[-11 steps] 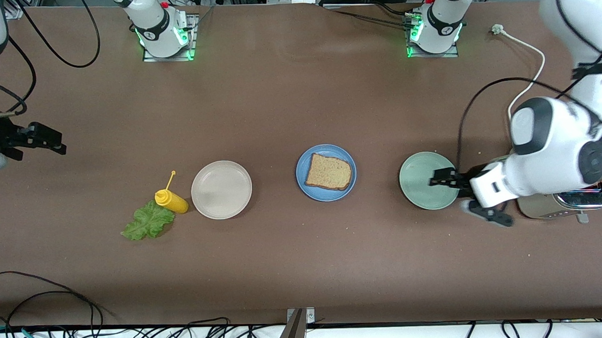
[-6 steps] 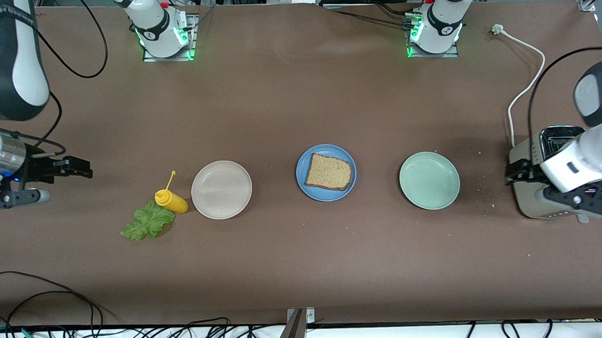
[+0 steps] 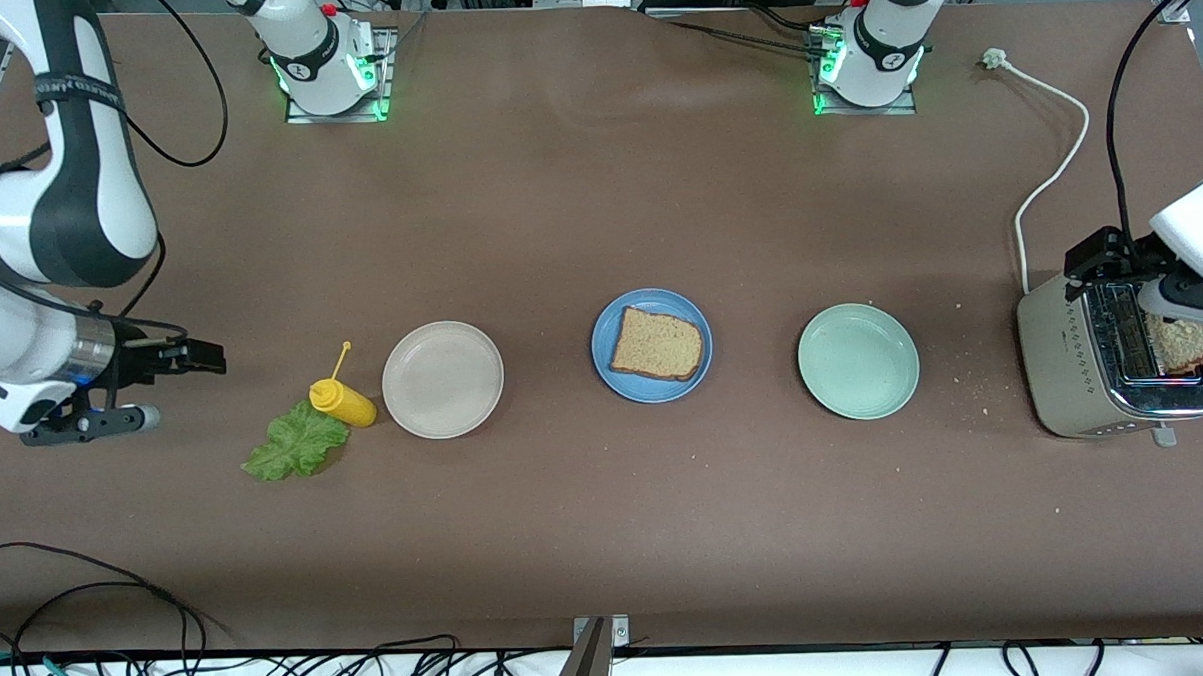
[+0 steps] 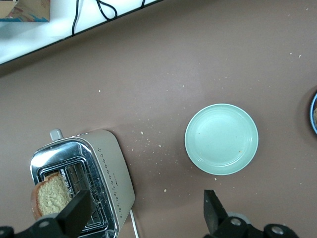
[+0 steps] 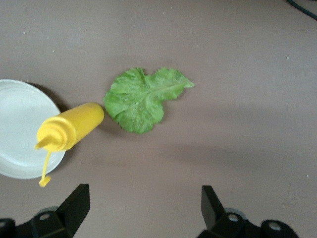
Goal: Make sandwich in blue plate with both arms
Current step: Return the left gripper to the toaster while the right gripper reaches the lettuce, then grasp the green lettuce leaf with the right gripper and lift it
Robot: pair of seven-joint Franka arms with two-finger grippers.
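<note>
The blue plate [image 3: 604,363] sits mid-table with one brown bread slice [image 3: 658,343] on it. A second bread slice [image 3: 1180,344] stands in the toaster [image 3: 1068,382] at the left arm's end; the left wrist view shows that slice [image 4: 49,194] and the toaster [image 4: 111,166]. The green lettuce leaf [image 3: 295,445] lies on the table at the right arm's end, also in the right wrist view [image 5: 143,99]. My left gripper [image 3: 1104,255] [image 4: 143,215] is open and empty over the toaster's edge. My right gripper [image 3: 197,357] [image 5: 143,206] is open and empty over bare table beside the lettuce.
A yellow squeeze bottle [image 3: 344,401] lies touching the lettuce, next to a beige-white plate [image 3: 443,380]. A pale green plate [image 3: 858,361] sits between the blue plate and the toaster. The toaster's white cord [image 3: 1056,162] runs toward the robots' bases. Crumbs are scattered near the toaster.
My left gripper swung from over the pale green plate to over the toaster, uncovering the slice in it. My right gripper moved in from the table's end toward the lettuce and bottle.
</note>
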